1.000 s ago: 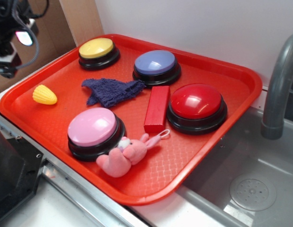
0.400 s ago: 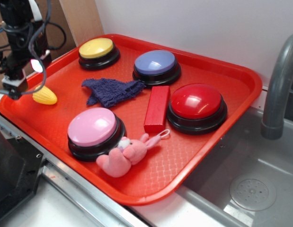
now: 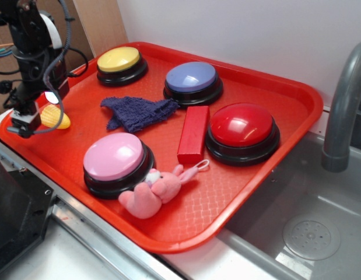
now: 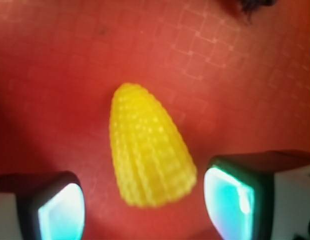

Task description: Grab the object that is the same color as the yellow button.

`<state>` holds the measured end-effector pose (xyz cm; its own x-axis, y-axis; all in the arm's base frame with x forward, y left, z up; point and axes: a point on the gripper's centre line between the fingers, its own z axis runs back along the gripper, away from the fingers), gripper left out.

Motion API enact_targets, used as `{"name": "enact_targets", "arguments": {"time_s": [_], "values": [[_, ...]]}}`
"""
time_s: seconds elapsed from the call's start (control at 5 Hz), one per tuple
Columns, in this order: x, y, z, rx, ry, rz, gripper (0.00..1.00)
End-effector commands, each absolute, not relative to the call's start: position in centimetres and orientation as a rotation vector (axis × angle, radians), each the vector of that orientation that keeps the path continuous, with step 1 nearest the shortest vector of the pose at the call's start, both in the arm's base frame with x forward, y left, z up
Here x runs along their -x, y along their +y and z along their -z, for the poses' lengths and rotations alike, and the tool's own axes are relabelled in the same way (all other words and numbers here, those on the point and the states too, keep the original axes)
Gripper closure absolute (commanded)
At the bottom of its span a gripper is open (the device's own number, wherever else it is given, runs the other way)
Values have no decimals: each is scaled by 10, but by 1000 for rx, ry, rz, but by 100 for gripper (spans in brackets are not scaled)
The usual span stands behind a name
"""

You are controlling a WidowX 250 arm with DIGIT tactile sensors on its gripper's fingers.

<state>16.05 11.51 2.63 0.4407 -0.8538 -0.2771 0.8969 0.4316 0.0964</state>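
Red tray (image 3: 273, 93) holds everything; the yellow corn toy (image 4: 147, 165) lies near its left edge, well apart from the yellow button (image 3: 119, 59). Gripper (image 4: 144, 205) straddles the toy, jaws spread, not touching. Closing and lifting remain.

White wall (image 3: 238, 29) behind; steel sink (image 3: 297, 227) (grey faucet (image 3: 343, 111)) right.
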Motion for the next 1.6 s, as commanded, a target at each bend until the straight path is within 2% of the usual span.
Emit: {"name": "enact_targets", "arguments": {"time_s": [0.0,0.2,0.4,0.6,0.8,1.0,1.2,1.4], "values": [[-175,113,-13,-274,209,1087,0],[-176,114,-10,-267,219,1068,100],[-176,116,-14,-253,221,1016,100],[-176,117,-45,-250,176,759,100],[-170,106,-89,-320,43,482,100],[-165,92,-117,-309,29,227,100],[-164,70,-147,-251,109,-14,100],[-171,47,-163,-184,98,-200,100]]}}
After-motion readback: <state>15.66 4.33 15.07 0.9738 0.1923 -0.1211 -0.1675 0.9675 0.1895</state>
